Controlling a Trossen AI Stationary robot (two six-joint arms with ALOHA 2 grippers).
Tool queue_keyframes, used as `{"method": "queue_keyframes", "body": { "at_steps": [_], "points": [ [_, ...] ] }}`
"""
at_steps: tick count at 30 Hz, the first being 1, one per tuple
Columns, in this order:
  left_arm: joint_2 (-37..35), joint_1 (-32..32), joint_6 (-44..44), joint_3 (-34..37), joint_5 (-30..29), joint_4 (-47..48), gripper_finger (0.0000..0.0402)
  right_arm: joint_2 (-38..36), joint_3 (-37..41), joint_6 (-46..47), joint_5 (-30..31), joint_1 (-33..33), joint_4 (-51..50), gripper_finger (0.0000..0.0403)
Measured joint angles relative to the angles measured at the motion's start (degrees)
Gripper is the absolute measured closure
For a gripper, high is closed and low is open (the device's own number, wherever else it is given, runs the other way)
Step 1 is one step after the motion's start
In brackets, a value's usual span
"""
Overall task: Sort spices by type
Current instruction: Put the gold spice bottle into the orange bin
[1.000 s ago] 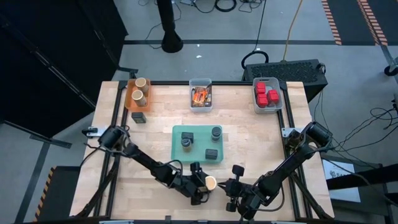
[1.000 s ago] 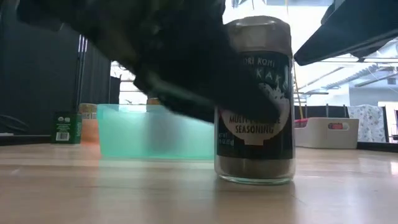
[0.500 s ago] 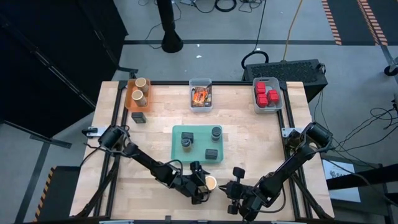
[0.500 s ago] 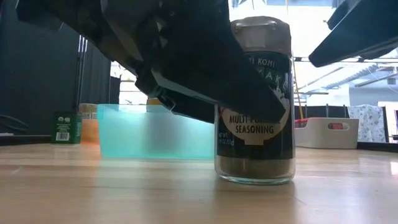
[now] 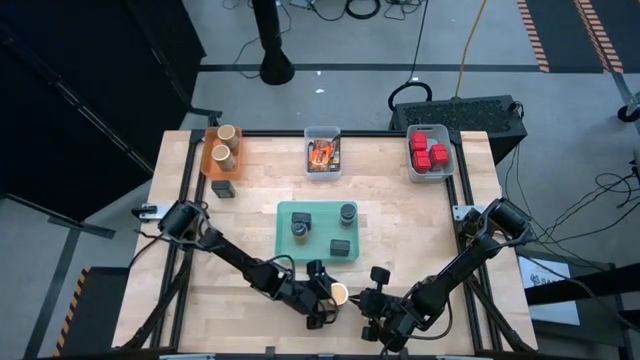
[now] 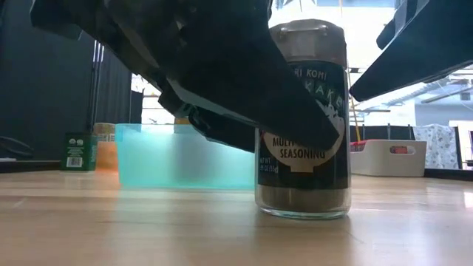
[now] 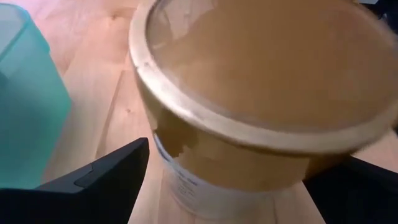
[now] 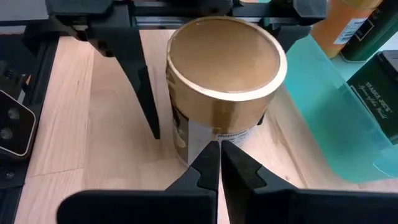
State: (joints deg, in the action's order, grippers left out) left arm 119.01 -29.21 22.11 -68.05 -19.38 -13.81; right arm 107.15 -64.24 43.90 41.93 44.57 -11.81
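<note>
Left claw (image 5: 326, 298) wide open around tan jar (image 5: 339, 293) nr table's front edge.

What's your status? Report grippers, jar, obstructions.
Left gripper open, straddling tan jar upright on table, near edge. Right gripper shut, beside the jar. Teal tray behind; nothing blocking.

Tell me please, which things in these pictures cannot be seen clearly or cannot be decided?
- Low view: the left arm covers part of the label of the tan jar; only "seasoning" reads whole.
- Left wrist view: the jar is cut off by the picture's edge and blurred, so contact with the left gripper's fingers is unclear.
- High view: the packets in the clear bin are too small to count.
- Right wrist view: the shut right gripper hides the jar's foot.
</note>
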Motion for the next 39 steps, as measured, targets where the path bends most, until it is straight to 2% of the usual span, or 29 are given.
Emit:
{"method": "queue_keyframes", "body": {
  "at_steps": [8,13,19,23,29,35,39],
  "points": [
    [-4.22,0.07,-0.76,-0.11,-1.41,3.22,0.0008,0.00,0.01,-0.31,-0.04,0.01,0.08,0.0403],
    [-4.08,0.20,-1.58,-0.12,-1.72,-1.50,0.0008,0.00,-0.01,-1.53,0.06,-0.01,1.15,0.0403],
    [-3.90,0.37,-3.40,-0.13,-1.81,-2.14,0.0011,0.00,-0.01,-2.82,0.03,-0.13,1.55,0.0403],
    [-3.90,0.37,-3.46,-0.13,-3.65,-2.22,0.0042,0.00,0.01,-3.06,-0.02,-0.56,1.79,0.0403],
    [-3.90,0.33,-3.55,-0.13,-5.07,-2.07,0.0122,0.00,0.00,-3.27,-0.02,-0.67,1.74,0.0403],
    [-5.09,-0.26,-3.00,-0.07,-4.48,-1.16,0.0123,0.00,0.01,-2.86,0.12,-0.03,-0.10,0.0403],
    [-9.07,-1.49,-2.89,-0.07,-2.53,-0.81,0.0123,-0.02,0.01,-1.29,0.13,0.91,-1.11,0.0403]
  ]
}}
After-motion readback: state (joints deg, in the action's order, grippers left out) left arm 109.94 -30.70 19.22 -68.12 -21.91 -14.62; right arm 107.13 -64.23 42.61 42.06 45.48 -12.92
